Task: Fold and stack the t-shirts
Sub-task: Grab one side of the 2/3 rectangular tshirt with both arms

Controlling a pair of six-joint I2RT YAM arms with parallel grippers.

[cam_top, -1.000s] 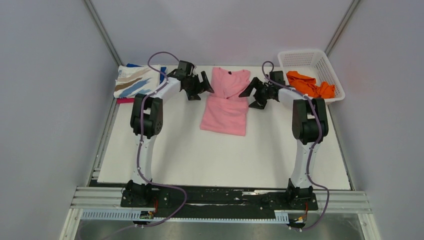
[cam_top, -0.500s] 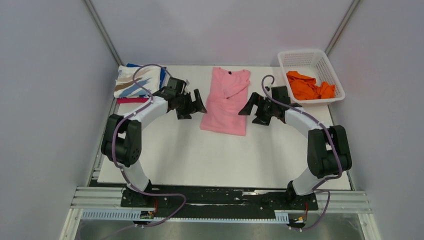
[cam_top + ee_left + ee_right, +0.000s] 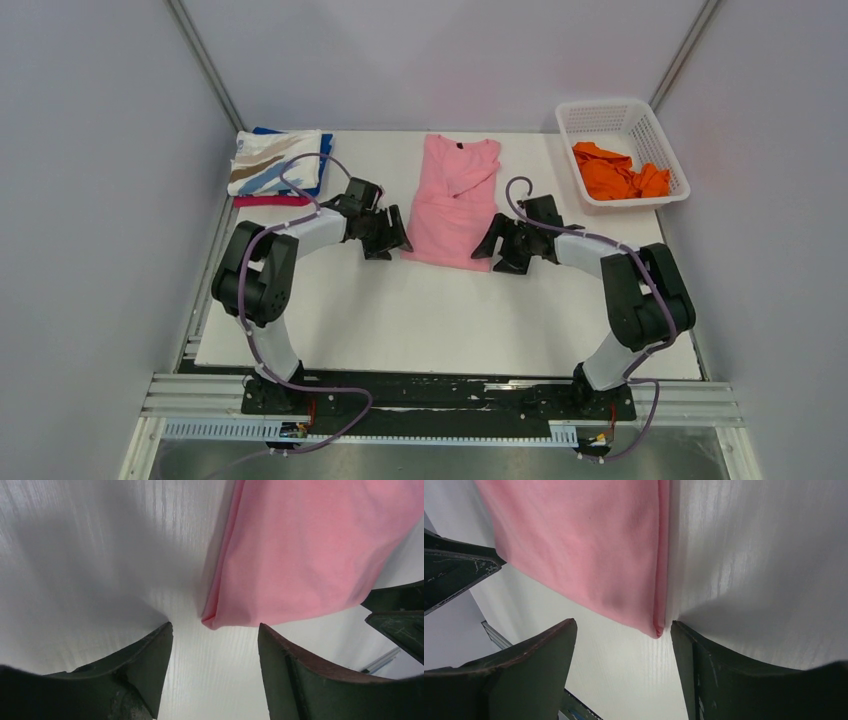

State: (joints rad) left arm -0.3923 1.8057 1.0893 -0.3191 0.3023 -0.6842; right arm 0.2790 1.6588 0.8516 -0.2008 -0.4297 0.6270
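Observation:
A light pink t-shirt (image 3: 452, 203), folded into a long strip, lies at the middle back of the table. My left gripper (image 3: 396, 232) is open, low at the shirt's near left corner (image 3: 212, 620), which lies just ahead of the gap between its fingers. My right gripper (image 3: 485, 243) is open at the near right corner (image 3: 656, 627), which lies next to its right finger. An orange t-shirt (image 3: 618, 170) lies crumpled in the white basket. A folded white shirt with blue and tan streaks (image 3: 272, 161) tops a stack over blue and magenta cloth.
The white lattice basket (image 3: 622, 117) stands at the back right corner. The folded stack sits at the back left corner. Grey walls enclose the table on three sides. The white table (image 3: 440, 320) lies bare in front of the pink shirt.
Both grippers have moved from the shirt's upper sides toward me, down to its near corners, with jaws open. The pink shirt has not moved.

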